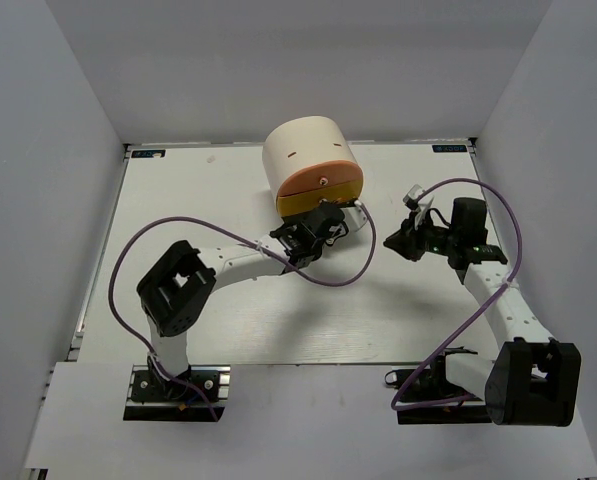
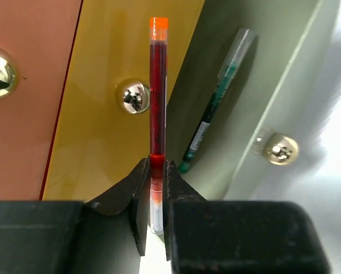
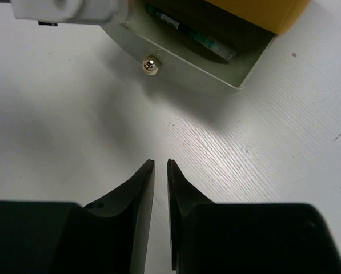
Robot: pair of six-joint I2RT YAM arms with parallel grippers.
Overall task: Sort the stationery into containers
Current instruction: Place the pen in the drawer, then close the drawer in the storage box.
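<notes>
Fingers of the left gripper (image 2: 157, 171) clamp the thin red pen (image 2: 157, 103) over the yellow drawer (image 2: 101, 142) and the pulled-out grey-green drawer (image 2: 267, 74), where a dark pen (image 2: 216, 108) lies. The right gripper (image 3: 160, 171), seemingly closed on nothing, hovers over the table (image 3: 284, 154), right of that drawer.

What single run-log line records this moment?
left gripper: shut on red pen | grey-green drawer: open, dark pen inside | right gripper: empty

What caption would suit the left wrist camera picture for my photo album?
Left gripper grips a red pen by the open grey-green drawer, where a dark pen lies.
</notes>
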